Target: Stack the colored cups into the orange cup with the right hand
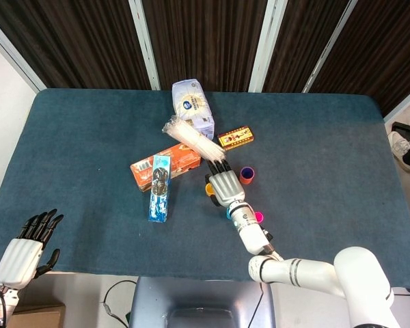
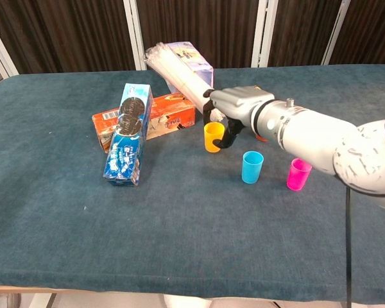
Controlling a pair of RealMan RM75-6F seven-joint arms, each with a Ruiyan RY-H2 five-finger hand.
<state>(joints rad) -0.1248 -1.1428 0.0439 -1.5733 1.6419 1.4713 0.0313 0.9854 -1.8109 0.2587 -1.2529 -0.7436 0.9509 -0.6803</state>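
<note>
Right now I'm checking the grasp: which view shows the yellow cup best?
The chest view: the yellow cup stands upright in side profile, the right hand curling around it. In the head view the hand covers most of the cup, leaving a sliver.

The blue cookie box (image 2: 127,135) shows dark round cookies, but none of the print on any package is legible.
</note>
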